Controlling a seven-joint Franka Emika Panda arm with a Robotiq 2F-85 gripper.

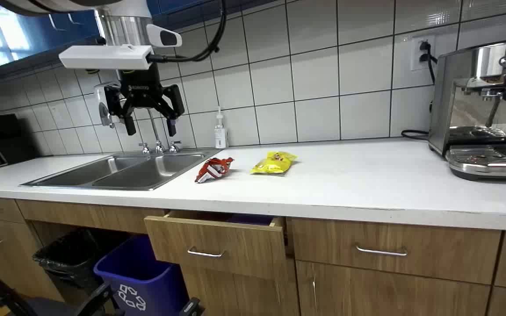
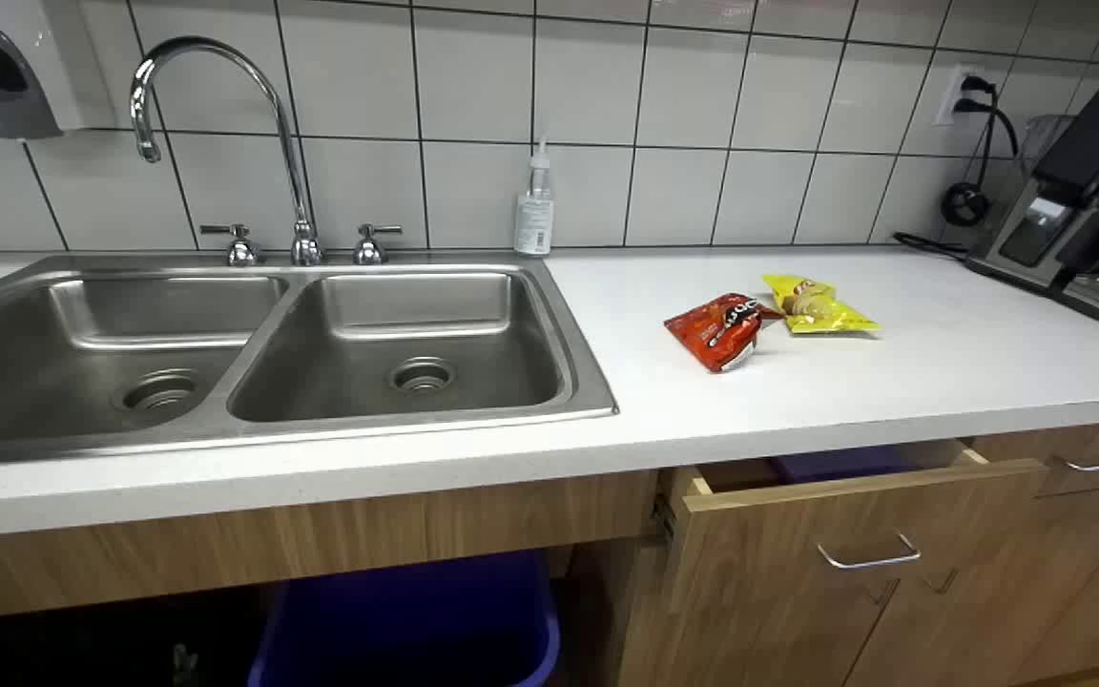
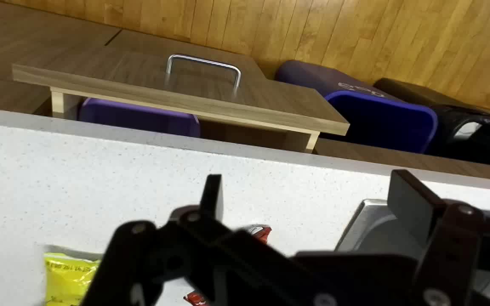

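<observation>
Hanging well above a white countertop, a black gripper has its fingers spread apart with nothing between them. A crumpled red snack bag appears nearest to it, lying on the countertop near the double steel sink; a yellow snack bag lies just beside the red one. Both bags look light and soft — thin, glossy film that may slip, over contents a hard squeeze would probably crush. The plump middle, pinched gently, seems the surest hold; the flat ends would likely fold. Hard surfaces surround them: fine-speckled countertop, brushed metal, glossy pale tiles in a grid. Below, a wood-grain drawer stands partway out — with a bent, shiny metal handle and a smooth purple object inside, partly hidden.
</observation>
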